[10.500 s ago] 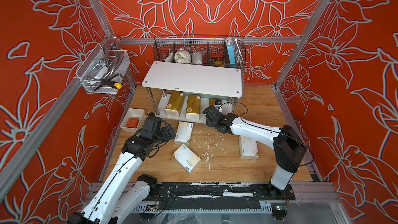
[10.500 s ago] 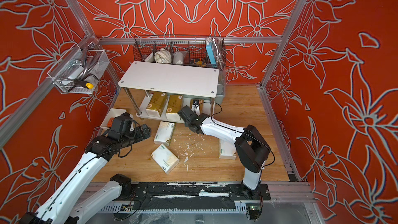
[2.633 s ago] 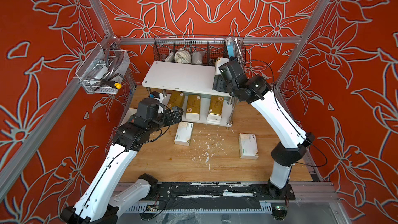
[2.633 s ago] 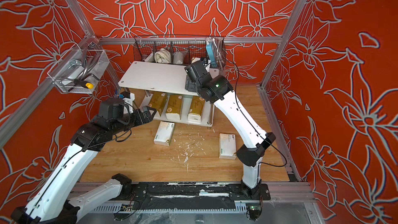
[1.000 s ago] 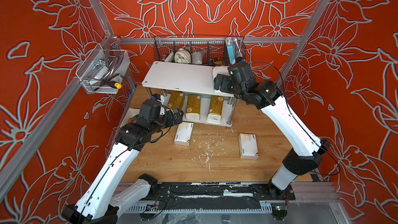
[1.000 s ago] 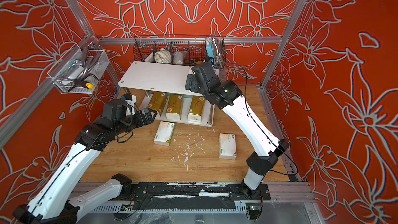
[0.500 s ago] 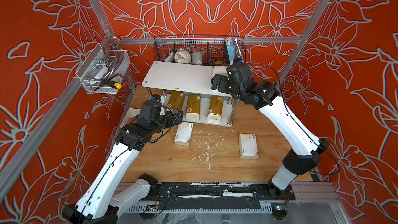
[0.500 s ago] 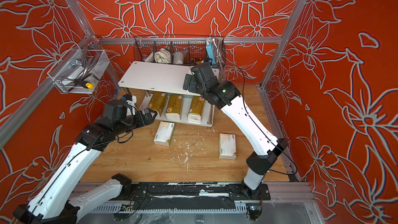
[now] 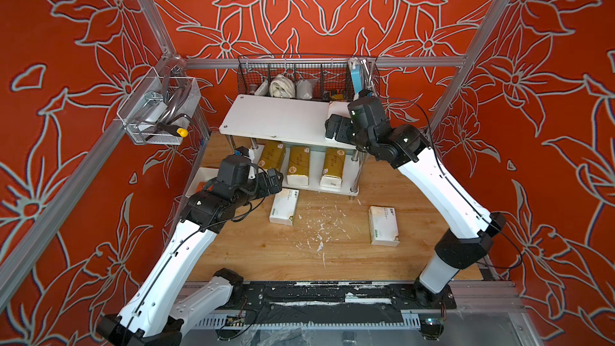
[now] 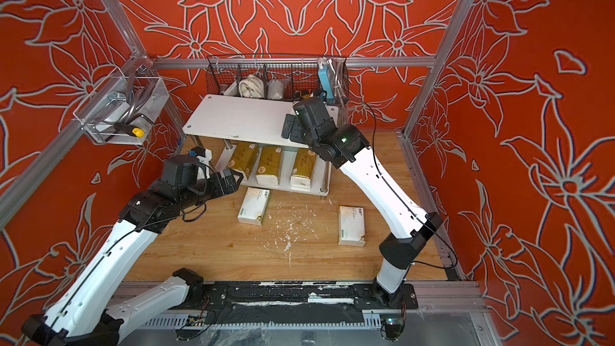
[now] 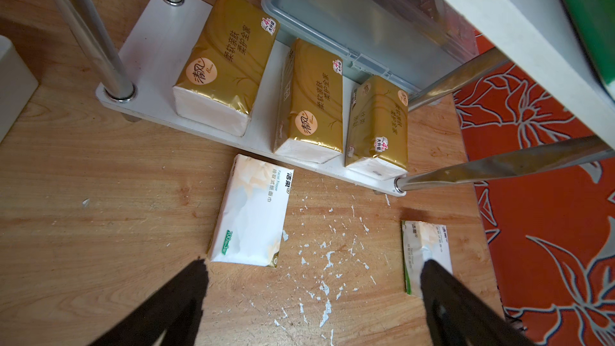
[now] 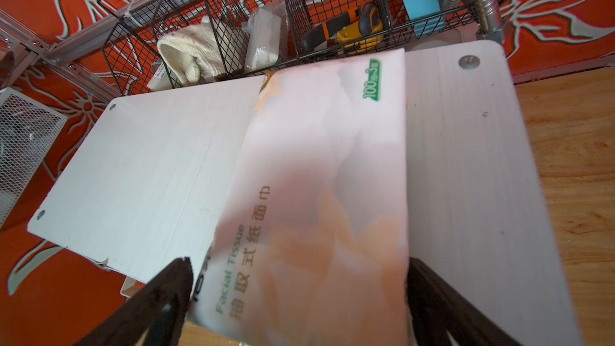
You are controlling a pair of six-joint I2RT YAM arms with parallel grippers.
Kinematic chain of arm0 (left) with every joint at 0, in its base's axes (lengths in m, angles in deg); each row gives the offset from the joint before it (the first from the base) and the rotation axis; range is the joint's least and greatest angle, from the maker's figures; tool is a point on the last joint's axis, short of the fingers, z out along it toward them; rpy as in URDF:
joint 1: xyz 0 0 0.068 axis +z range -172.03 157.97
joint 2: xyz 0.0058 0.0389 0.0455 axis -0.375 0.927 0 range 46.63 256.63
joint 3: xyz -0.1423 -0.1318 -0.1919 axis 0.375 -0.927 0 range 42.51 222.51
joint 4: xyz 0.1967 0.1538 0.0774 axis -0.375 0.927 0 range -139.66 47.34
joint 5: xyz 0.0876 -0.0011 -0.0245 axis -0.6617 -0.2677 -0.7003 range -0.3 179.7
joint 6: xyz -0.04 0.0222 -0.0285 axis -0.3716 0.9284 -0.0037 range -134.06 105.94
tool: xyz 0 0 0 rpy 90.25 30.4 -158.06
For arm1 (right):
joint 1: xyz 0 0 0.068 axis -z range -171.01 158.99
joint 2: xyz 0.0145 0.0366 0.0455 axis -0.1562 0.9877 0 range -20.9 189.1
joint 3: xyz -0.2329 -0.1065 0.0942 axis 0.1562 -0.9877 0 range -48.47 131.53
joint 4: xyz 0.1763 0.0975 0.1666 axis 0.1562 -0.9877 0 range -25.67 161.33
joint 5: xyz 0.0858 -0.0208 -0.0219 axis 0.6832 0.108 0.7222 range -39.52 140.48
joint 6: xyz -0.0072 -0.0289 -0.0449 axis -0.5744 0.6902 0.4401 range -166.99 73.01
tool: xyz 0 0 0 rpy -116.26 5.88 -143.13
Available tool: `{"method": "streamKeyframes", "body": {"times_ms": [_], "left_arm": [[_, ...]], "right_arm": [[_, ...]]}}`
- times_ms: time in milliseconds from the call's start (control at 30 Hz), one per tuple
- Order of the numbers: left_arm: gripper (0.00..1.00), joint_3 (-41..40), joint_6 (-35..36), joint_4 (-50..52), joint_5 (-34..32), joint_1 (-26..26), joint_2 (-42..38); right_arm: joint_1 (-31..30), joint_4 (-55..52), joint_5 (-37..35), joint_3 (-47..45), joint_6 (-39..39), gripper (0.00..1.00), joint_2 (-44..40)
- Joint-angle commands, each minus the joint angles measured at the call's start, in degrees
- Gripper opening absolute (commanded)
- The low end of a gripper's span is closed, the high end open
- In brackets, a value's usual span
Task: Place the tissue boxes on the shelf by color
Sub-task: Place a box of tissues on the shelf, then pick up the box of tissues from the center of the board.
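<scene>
Three gold tissue boxes [image 9: 272,156] [image 9: 298,164] [image 9: 332,166] lie side by side on the shelf's lower board [image 11: 149,61]. A white tissue box [image 12: 326,168] lies on the right end of the shelf's top board [image 9: 276,118], its near end at the front edge. My right gripper [image 12: 299,261] [image 9: 334,123] stands open around it, fingers close along both sides. Two more white tissue boxes [image 9: 284,206] [image 9: 383,226] lie on the floor. My left gripper [image 11: 314,267] [image 9: 278,179] hovers open and empty above the floor, near the left one.
A black wire basket [image 9: 306,71] of tools hangs behind the shelf. A clear bin [image 9: 156,111] hangs on the left wall. A white tray [image 9: 199,183] lies partly under my left arm. White flakes [image 9: 316,228] litter the wooden floor. A clear plastic box [image 11: 349,21] sits behind the lower board.
Over ten seconds a third gold box reached the lower board and a white box went from the floor to the top board. In the last second my right gripper shifted slightly left.
</scene>
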Motion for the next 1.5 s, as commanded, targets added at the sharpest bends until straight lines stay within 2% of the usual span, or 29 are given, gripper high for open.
{"method": "streamKeyframes", "body": {"times_ms": [0,533,733,933,1200,1467], "left_arm": [[0.99,-0.9,0.5,-0.4,-0.6,-0.3,-0.3],[0.99,-3.1,0.9,-0.2,-1.2,-0.2,0.0],[0.99,-4.9,1.1,0.9,-1.3,-0.3,-0.1],[0.99,-8.9,0.0,1.8,-0.8,-0.3,-0.6],[0.99,-15.6,-1.3,2.4,-1.3,-1.5,0.8],[0.99,-16.9,0.6,0.8,-2.1,-2.9,10.4]], "right_arm": [[0.0,1.0,-0.3,-0.7,1.3,0.99,-1.0],[0.1,2.4,0.1,-2.2,5.3,0.99,-6.1],[0.0,3.1,3.4,-5.8,7.1,0.99,-11.1],[0.1,5.6,10.0,-19.1,10.3,0.99,-21.4],[-0.2,7.6,17.5,-42.2,9.2,0.99,-37.9],[-2.9,9.9,20.0,-62.0,4.2,0.99,-49.1]]}}
